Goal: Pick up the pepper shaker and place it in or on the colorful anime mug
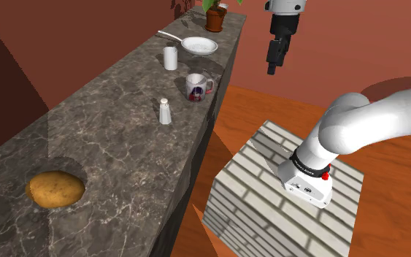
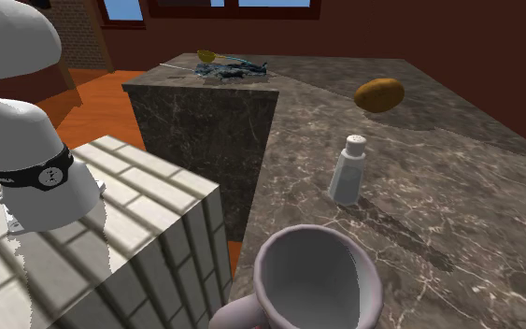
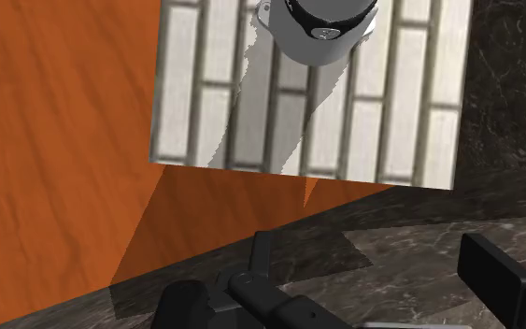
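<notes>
The pepper shaker (image 1: 165, 112) is a small white bottle standing upright on the dark marble counter (image 1: 109, 139). Just beyond it stands the mug (image 1: 198, 86), white with a colourful picture on its side and its handle turned toward the counter's edge. In the second exterior view the mug's open mouth (image 2: 317, 280) is in the foreground and the shaker (image 2: 348, 170) stands behind it. My gripper (image 1: 271, 69) hangs high in the air, up and to the shoulder view's right of the mug, holding nothing. In the wrist view the gripper (image 3: 368, 269) is open over the counter's edge.
A potato (image 1: 55, 188) lies near the counter's near end. A white cup (image 1: 170, 58), a plate (image 1: 199, 45) and a potted plant (image 1: 214, 14) stand at the far end. The brick-patterned stand (image 1: 284, 197) sits beside the counter on the orange floor (image 1: 269, 106).
</notes>
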{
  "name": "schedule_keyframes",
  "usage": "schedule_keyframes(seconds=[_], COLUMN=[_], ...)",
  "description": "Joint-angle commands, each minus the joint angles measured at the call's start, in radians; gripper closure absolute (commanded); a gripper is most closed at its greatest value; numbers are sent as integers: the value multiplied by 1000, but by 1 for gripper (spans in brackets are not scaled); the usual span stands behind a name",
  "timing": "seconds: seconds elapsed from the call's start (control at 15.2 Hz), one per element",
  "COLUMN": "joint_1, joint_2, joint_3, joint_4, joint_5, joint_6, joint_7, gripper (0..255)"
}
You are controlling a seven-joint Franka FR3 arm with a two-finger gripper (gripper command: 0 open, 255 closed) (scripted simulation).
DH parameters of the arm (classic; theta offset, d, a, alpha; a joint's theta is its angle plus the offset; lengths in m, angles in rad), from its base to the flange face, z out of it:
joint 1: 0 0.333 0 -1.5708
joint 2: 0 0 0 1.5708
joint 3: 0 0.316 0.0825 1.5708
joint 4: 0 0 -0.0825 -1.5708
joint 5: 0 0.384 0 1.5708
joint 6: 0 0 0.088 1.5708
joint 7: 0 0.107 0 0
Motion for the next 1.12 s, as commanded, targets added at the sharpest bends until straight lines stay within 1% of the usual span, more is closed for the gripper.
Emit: schedule_keyframes(seconds=[0.0, 0.53, 1.06], joint_1=[0, 55, 96], joint_2=[0, 247, 523], joint_3=[0, 96, 176], joint_4=[0, 81, 242], joint_5=[0, 86, 122], joint_6=[0, 172, 298], joint_7=[0, 105, 201], gripper=[0, 0, 0])
